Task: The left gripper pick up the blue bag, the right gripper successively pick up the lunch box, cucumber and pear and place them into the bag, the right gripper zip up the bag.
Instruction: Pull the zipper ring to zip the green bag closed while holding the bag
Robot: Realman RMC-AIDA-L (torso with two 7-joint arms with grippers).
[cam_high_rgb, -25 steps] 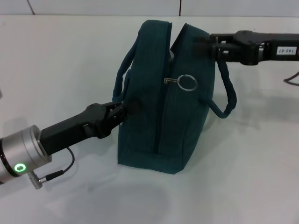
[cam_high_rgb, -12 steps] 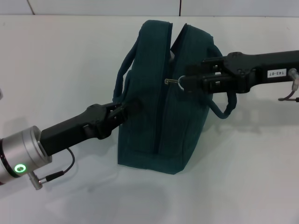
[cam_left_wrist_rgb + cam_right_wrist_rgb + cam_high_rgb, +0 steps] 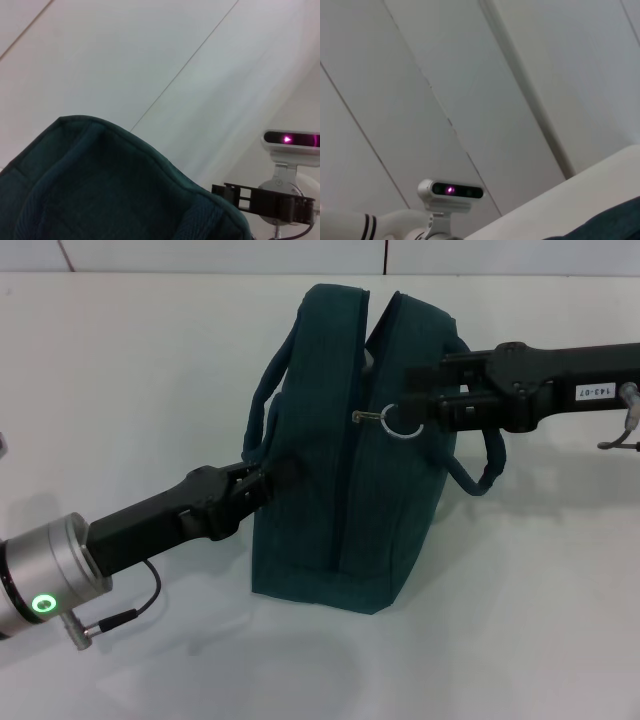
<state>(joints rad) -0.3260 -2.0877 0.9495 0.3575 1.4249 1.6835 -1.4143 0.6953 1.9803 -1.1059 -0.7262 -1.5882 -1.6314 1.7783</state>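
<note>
The blue bag (image 3: 350, 450) stands upright on the white table (image 3: 120, 380), its zipper track running down the near face and the top of the seam gaping; the metal ring zipper pull (image 3: 403, 421) hangs high on that face, just to the robot's right of the track. The right gripper (image 3: 415, 400) comes in level from the bag's right with its fingertips at the ring, though they have not pinched it yet. The left gripper (image 3: 268, 478), at the bag's left side below the loop handle (image 3: 268, 390), is clenched on the fabric, so the right arm is plainly nearer the pull.
</note>
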